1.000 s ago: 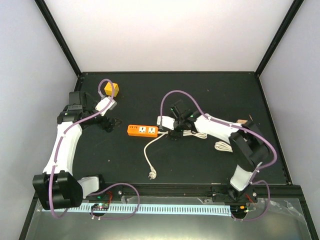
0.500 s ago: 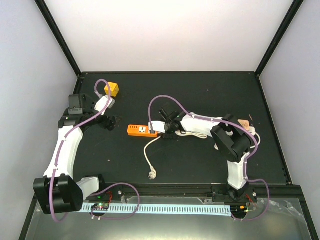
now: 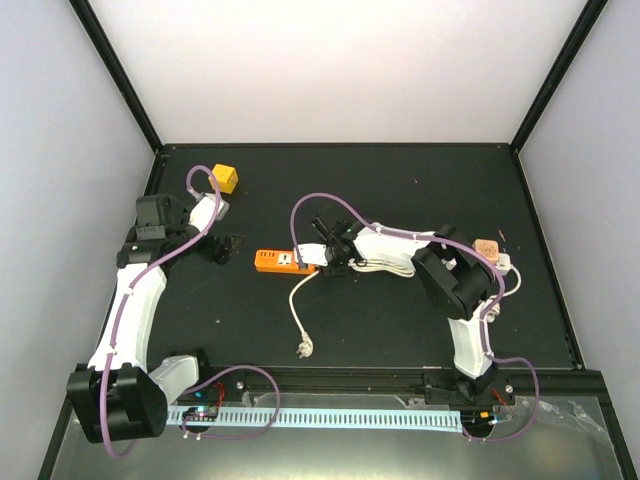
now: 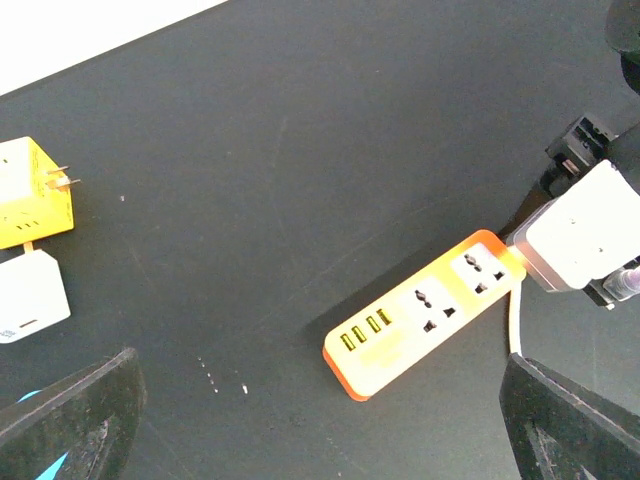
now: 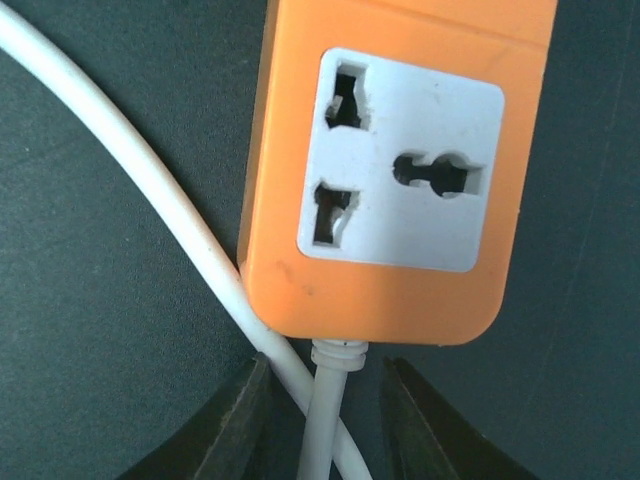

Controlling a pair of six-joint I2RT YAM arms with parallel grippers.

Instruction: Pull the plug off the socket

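Observation:
The orange power strip (image 3: pixel 283 261) lies flat mid-table, also in the left wrist view (image 4: pixel 425 310) and close up in the right wrist view (image 5: pixel 395 180). Its sockets show empty. Its white cord (image 5: pixel 325 420) leaves the right end and crosses a second stretch of cord. My right gripper (image 5: pixel 325 425) straddles both at the strip's end, its jaws narrowed. The left finger (image 5: pixel 235 425) touches the crossing cord; the right finger stands just off. A white plug (image 3: pixel 302 348) lies loose in front. My left gripper (image 4: pixel 320 440) hangs wide open left of the strip, holding nothing.
A yellow cube adapter (image 3: pixel 225 178) with bare prongs sits at the back left, with a small white adapter (image 4: pixel 30 295) beside it. Coiled white cord (image 3: pixel 395 268) lies right of the strip. A pinkish object (image 3: pixel 487 246) and a white one (image 3: pixel 505 263) lie at the right.
My right arm has come down at the strip's right end, and its jaws have narrowed round the cord. The left arm has shifted only slightly.

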